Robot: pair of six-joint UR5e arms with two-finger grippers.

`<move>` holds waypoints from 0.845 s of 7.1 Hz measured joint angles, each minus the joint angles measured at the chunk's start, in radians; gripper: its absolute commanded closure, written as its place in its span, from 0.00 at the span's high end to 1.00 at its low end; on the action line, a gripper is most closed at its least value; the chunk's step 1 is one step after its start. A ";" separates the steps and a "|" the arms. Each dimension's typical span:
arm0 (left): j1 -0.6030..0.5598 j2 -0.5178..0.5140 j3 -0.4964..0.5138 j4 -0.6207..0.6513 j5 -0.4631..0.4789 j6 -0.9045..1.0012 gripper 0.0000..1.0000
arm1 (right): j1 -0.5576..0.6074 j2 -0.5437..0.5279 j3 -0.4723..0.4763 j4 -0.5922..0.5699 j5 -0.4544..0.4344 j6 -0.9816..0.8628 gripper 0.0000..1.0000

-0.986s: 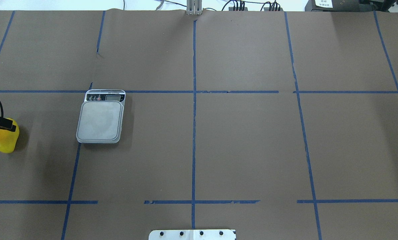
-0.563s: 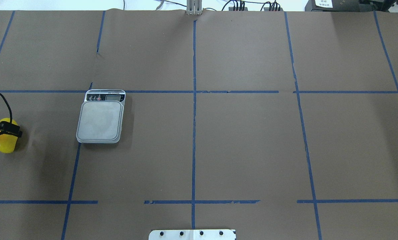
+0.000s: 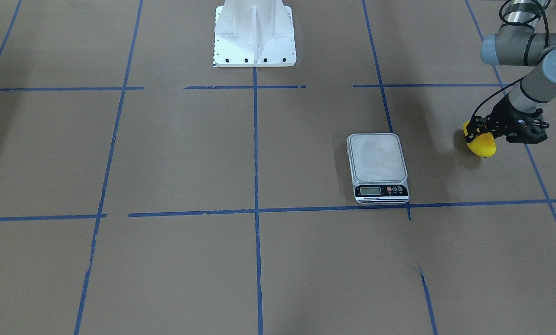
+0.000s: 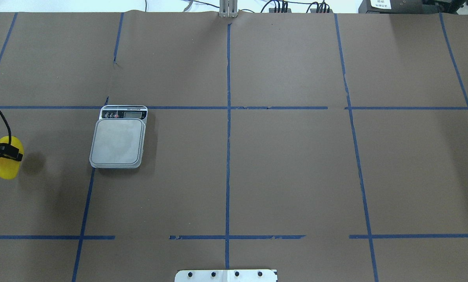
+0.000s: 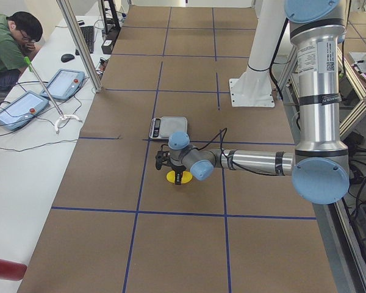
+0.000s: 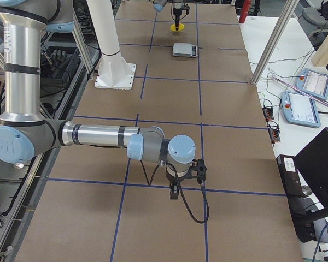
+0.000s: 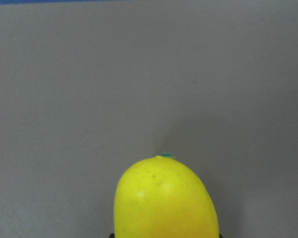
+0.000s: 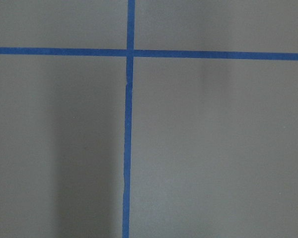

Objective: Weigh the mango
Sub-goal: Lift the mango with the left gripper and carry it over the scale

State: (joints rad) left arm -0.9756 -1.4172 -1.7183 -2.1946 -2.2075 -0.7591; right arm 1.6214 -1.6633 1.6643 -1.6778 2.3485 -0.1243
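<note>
Mango (image 4: 6,169) risen slightly off worktop (image 4: 289,176), left claw (image 4: 2,152) clamped across it, 9 o'clock of scale (image 4: 117,141). Left forearm (image 5: 250,162) low, level; right claw (image 6: 175,191) state: cannot tell.

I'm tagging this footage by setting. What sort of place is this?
Probably a robotics lab or data-collection cell: a table gridded with blue tape, a left arm and a right arm over it, and an operator beside teach pendants.
</note>
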 measured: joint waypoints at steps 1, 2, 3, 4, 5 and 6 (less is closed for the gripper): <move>-0.030 0.013 -0.091 0.088 -0.031 0.025 0.00 | 0.000 0.000 0.000 0.000 0.000 0.000 1.00; -0.072 -0.012 -0.168 0.216 -0.052 0.049 0.00 | 0.000 0.000 0.000 0.000 0.000 0.000 1.00; -0.104 -0.096 -0.213 0.361 -0.057 0.057 0.00 | 0.000 0.000 0.000 0.000 0.000 0.000 1.00; -0.120 -0.220 -0.215 0.486 -0.056 0.041 0.00 | 0.000 0.000 0.000 0.000 0.000 0.000 1.00; -0.110 -0.336 -0.185 0.554 -0.054 -0.003 0.00 | 0.000 0.001 0.000 0.000 0.000 0.000 1.00; -0.072 -0.421 -0.143 0.580 -0.052 -0.055 0.00 | 0.000 0.001 0.000 0.000 0.000 0.000 1.00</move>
State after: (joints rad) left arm -1.0471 -1.8387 -1.8614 -1.6145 -2.2590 -0.8140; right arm 1.6214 -1.6628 1.6644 -1.6778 2.3485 -0.1242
